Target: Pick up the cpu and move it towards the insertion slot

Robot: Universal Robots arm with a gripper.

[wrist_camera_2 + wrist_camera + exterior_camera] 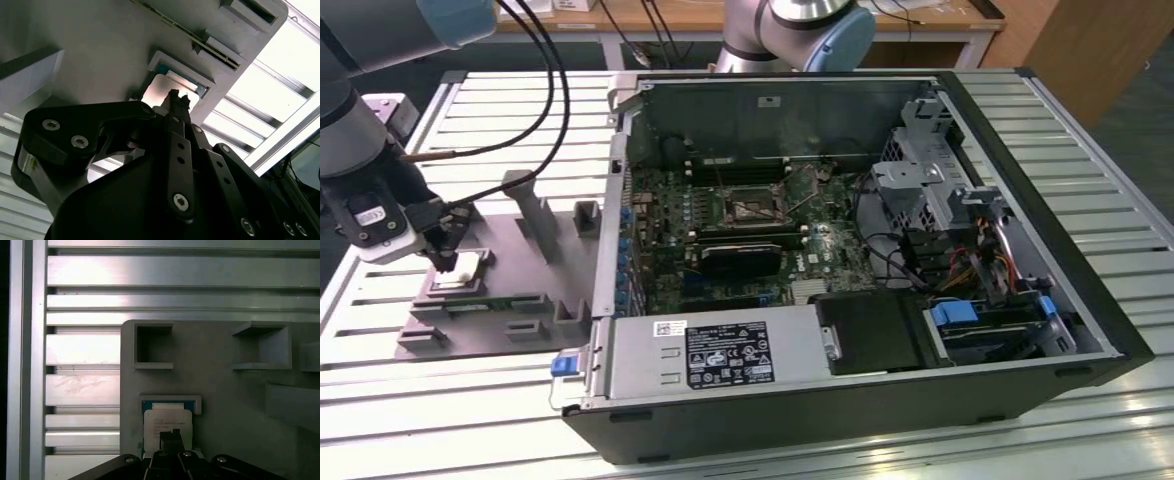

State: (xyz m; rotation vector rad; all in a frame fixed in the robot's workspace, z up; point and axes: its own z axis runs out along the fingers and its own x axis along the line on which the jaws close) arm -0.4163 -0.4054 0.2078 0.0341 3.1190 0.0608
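Note:
The cpu point(462, 268), a small silvery square chip, lies in a square nest of the grey fixture plate point(520, 250) at the exterior view's left, outside the computer case. My gripper point(446, 262) hangs right over the cpu. Its thin fingertips are pressed together on or just above the chip's top, and I cannot tell which. In the first wrist view the cpu point(167, 421) sits in its blue-edged nest with the gripper point(171, 437) over its near half. The second wrist view shows the gripper point(177, 99) against the cpu point(159, 91). The insertion slot point(750, 205) lies on the motherboard inside the case.
The open computer case point(854, 250) lies on the slatted aluminium table point(400, 330) at the exterior view's right, its wall point(608, 220) next to the fixture. Upright grey posts point(523, 205) stand on the fixture plate between cpu and case. Black cables point(554, 90) hang above.

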